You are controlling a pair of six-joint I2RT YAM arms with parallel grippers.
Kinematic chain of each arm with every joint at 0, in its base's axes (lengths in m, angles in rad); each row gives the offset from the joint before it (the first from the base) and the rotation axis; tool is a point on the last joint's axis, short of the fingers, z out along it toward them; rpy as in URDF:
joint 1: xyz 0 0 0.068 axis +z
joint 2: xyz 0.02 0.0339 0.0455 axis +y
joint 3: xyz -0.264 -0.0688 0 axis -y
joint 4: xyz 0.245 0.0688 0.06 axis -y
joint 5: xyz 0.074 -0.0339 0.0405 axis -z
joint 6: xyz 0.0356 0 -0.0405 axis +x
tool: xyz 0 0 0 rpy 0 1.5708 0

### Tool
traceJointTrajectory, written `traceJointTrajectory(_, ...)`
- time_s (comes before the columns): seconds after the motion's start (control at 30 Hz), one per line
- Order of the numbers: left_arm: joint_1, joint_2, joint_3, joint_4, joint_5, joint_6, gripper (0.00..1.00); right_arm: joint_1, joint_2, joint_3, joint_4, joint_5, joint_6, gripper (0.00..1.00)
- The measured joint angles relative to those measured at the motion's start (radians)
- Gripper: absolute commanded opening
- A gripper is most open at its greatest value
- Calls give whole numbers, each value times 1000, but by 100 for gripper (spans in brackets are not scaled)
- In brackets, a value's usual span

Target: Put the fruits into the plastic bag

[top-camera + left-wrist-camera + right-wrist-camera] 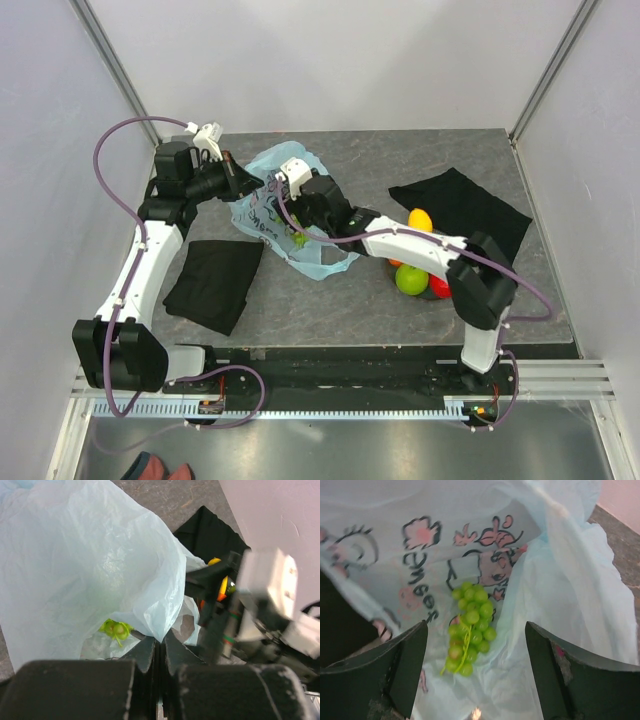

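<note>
Now we see the right gripper (476, 647) open straight above 1 grape bunch (471, 611) lying in the plastic bag (75, 555), the left gripper (161, 652) clamped on its rim, and the other fruits (411, 279) nearer the right arm (405, 243).

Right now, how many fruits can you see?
5: grapes in the bag; yellow fruit, orange, green apple, red apple by the right arm. More may hide beneath it.

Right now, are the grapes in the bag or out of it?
In. The grape bunch lies on the film of the plastic bag, walls around it, clear of the right gripper, jaws open.
</note>
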Motion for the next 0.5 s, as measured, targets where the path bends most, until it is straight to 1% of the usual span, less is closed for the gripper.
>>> traceJointTrajectory(0.17,0,0,0,0,0,0,1,10,-176,-130,9,-113,-50,87)
traceJointTrajectory(0.27,0,0,0,0,-3,2,2,10,-262,-155,7,-124,-52,86)
traceJointTrajectory(0.37,0,0,0,0,-4,5,2,-10,-303,-147,7,-118,-36,87)
traceJointTrajectory(0.5,0,0,0,0,-5,13,1,-65,-303,-139,-12,-104,-19,87)
